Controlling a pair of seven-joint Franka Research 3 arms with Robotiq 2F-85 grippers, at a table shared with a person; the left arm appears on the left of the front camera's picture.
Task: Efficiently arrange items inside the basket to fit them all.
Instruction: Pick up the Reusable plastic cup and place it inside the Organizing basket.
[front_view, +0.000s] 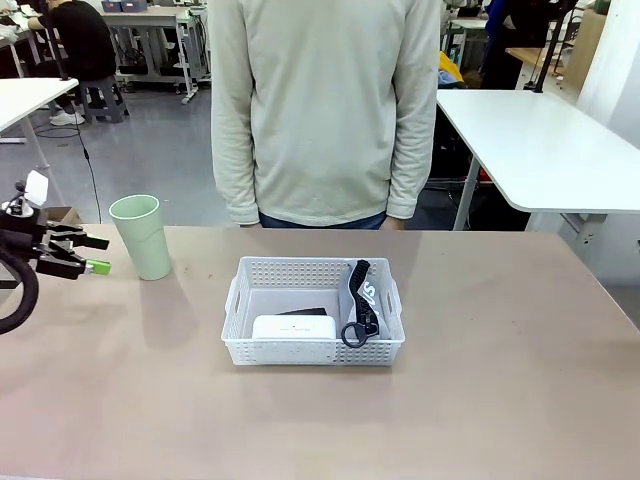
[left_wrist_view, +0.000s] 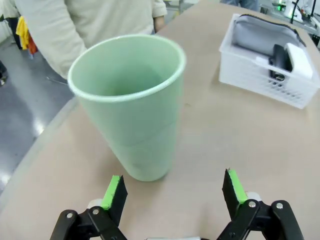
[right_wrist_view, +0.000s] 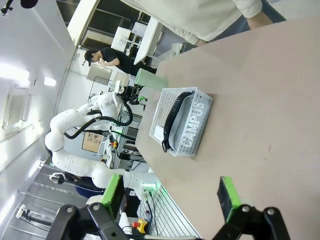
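Left pincer (front_view: 97, 255) gapes wide at the worktop's (front_view: 500, 380) left edge, empty, fingers aimed at the green cup (front_view: 139, 236) just beside it. Basket (front_view: 312, 352) sits mid-worktop holding the pouch (front_view: 367, 293), white case (front_view: 293, 327) and stapler (front_view: 305, 312). Right pincer (right_wrist_view: 170, 192) hangs wide open, empty

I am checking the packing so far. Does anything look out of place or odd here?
Only the pale green cup: it stands upright on the table, left of the basket, before the open left gripper. The pouch, white case and stapler are inside. Nothing looks spilled or damaged.
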